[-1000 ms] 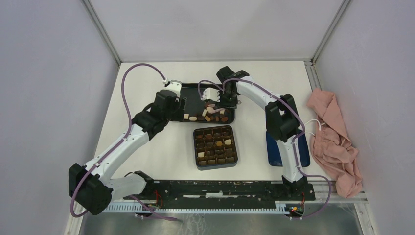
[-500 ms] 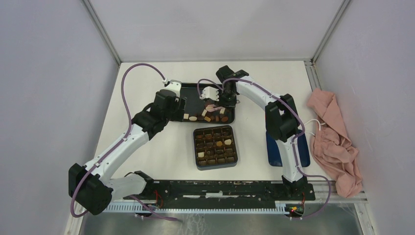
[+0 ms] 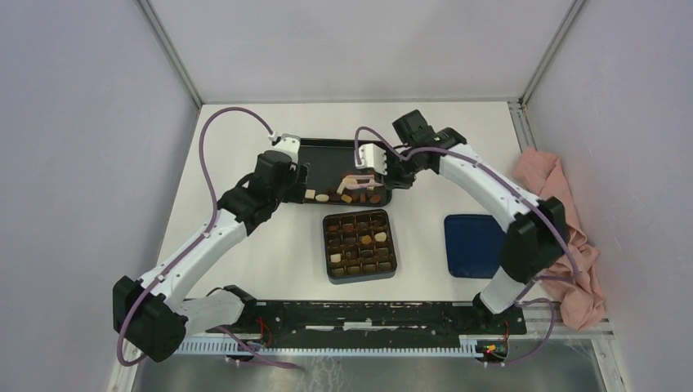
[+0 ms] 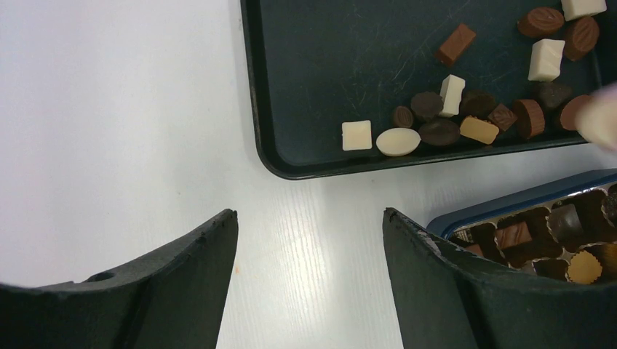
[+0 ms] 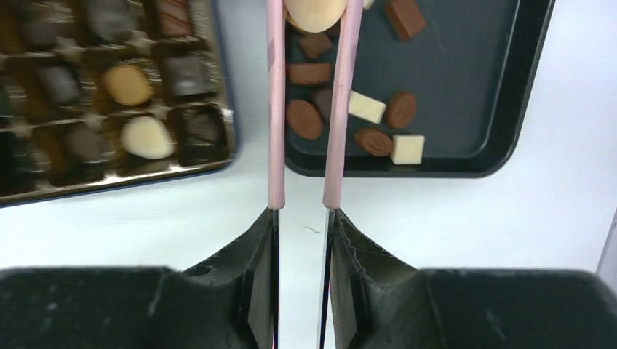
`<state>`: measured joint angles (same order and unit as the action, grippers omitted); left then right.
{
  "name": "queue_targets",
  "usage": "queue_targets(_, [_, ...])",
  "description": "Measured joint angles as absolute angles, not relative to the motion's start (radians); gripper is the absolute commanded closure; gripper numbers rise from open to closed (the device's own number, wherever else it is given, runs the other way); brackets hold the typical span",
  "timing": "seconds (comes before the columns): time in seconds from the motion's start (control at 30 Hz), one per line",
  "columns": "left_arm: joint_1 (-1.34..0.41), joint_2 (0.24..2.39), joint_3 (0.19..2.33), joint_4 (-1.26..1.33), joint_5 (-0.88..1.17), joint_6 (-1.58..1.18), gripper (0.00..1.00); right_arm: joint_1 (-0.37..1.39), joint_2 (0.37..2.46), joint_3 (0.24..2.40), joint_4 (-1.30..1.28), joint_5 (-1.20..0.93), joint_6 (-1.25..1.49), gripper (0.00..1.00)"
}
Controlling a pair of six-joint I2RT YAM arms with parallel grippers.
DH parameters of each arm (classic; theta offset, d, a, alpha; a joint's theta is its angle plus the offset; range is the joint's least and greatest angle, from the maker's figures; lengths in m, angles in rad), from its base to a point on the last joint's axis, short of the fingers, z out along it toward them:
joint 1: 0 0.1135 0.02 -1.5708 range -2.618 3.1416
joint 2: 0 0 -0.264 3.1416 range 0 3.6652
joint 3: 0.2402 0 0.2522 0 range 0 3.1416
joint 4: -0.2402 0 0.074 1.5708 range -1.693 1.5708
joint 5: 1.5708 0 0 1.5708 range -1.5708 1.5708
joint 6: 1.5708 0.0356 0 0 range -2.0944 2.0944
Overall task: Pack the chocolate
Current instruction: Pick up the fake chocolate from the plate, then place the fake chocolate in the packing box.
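One cream chocolate (image 5: 315, 13) between two tweezer arms (image 5: 275, 109)

The chocolate (image 4: 439, 133) is seen smooth and softly glossy; the matt tray (image 4: 320, 65) is marked by fine scratches; the table (image 4: 109, 109) is finished smooth.

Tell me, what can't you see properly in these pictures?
Right wrist view: the cream chocolate between the pink tweezers is cut off by the top edge.
Left wrist view: the box is half hidden behind the left hand; a pale blur at the right edge is unidentifiable.
Top view: the loose chocolates are too small to tell shapes.
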<state>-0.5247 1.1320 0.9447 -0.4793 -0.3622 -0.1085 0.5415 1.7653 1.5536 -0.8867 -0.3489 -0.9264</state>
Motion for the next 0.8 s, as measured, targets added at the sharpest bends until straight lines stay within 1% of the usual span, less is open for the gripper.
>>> queue_targets(0.13, [-0.521,1.124,0.942,-0.476,-0.362,-0.109,0.21,0.573,1.551,1.4,-0.87,-0.465,-0.95,0.92])
queue_targets(0.27, [-0.518,1.123,0.942,-0.474,-0.361,-0.109,0.21,0.657,1.417,1.251,-0.851,-0.525,-0.973,0.92])
queue_targets(0.43, [-0.518,1.122,0.942,-0.473,-0.361,-0.109,0.21,0.753,1.397,1.156,-0.843,-0.525,-0.998,0.91])
queue_targets(0.7, [-0.511,1.11,0.934,-0.469,-0.365,-0.109,0.21,0.93,1.406,1.112,-0.827,-0.372,-1.009,0.9])
queue_targets(0.8, [-0.51,1.11,0.932,-0.469,-0.365,-0.108,0.21,0.97,1.432,1.112,-0.827,-0.326,-1.012,0.88])
